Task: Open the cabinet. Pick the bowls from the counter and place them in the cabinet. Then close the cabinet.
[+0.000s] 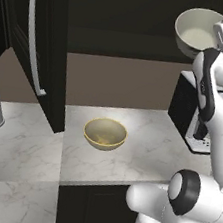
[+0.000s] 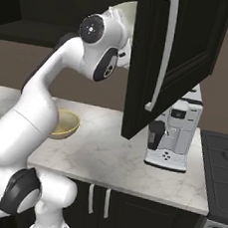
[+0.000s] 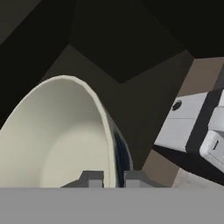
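- The off-white bowl (image 3: 57,140) is hanging mouth-up, only somewhat tilted, its rim pinched between the narrow jaws of the gripper (image 3: 114,178), one finger inside, one outside.
- Rigid and probably light, it is looking glossy and breakable; the thin rim seems the natural hold.
- Beyond the jaws, the cabinet (image 1: 122,19) is standing open, dark inside.
- Far beneath, the tan-yellow bowl (image 1: 105,133) is waiting on the counter (image 1: 142,158), near the coffee machine (image 2: 173,135).

The off-white bowl (image 1: 196,29) is mouth-up, only somewhat tilted, high up by the open dark cabinet (image 1: 37,47). The tan-yellow bowl (image 1: 105,133) sits upright on the white marbled bench (image 1: 142,153), just right of the left door.
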